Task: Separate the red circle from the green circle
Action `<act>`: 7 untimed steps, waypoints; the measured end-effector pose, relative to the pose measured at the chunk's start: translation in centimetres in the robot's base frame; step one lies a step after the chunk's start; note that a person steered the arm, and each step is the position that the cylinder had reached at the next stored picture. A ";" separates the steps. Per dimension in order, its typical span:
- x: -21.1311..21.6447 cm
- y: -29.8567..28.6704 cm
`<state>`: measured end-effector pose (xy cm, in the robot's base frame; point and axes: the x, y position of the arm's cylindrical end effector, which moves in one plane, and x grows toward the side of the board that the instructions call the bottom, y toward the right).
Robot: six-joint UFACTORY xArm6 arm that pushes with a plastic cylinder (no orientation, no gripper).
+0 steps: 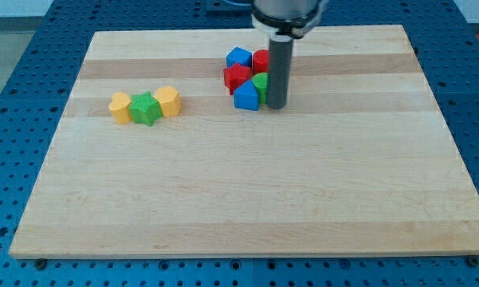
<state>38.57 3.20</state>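
The red circle sits in the upper middle of the frame, in a tight cluster of blocks, and the green circle lies directly below it, touching or very nearly so; both are partly hidden behind my rod, so their right edges do not show.

Going from near to far: the lower half of the wooden board carries nothing. At mid-left a row of three blocks stands well apart from the action: a yellow block, a green star and a second yellow block, each touching its neighbour. Next comes the cluster: a blue block nearest, the green circle beside it on the right, a red block behind that, then the red circle, and farthest back another blue block.

My tip rests on the board just right of the green circle, at the cluster's lower right corner. There are no jaws here, only the bare rod, so nothing is clamped.

I judge the separation is at its start: the two circles are together. The next move calls for slipping the tip between them, or pressing one alone outward, without dragging the neighbouring blue and red blocks along.
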 end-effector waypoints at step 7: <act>3.5 -0.7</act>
<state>42.05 2.51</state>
